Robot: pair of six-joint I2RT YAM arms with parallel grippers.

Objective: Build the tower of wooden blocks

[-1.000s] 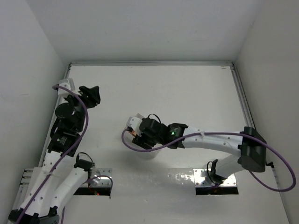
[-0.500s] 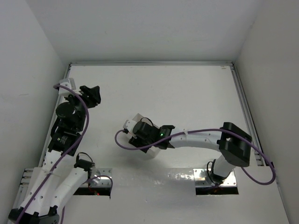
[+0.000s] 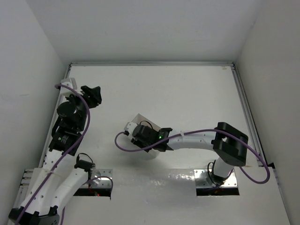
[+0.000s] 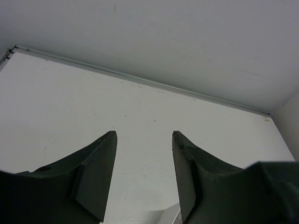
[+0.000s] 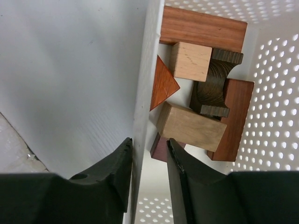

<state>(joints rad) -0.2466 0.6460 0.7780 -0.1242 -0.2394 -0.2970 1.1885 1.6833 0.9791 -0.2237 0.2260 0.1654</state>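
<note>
The right gripper (image 5: 148, 142) sits astride the wall of the box (image 5: 143, 70) at mid-table, jaws pinched in on it, one finger outside and one inside. The blocks (image 5: 191, 127) lie jumbled inside the box, just past that inner finger. Farther off on the left, the left gripper (image 4: 144, 135) hangs above the table (image 4: 70, 102), jaws spread with nothing between them.

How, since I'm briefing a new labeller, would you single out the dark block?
In the right wrist view, look inside the perforated white box. The dark block lies between the pale cube and the right-hand reddish bar; it alone is dark brown, with a curved notch.
</note>
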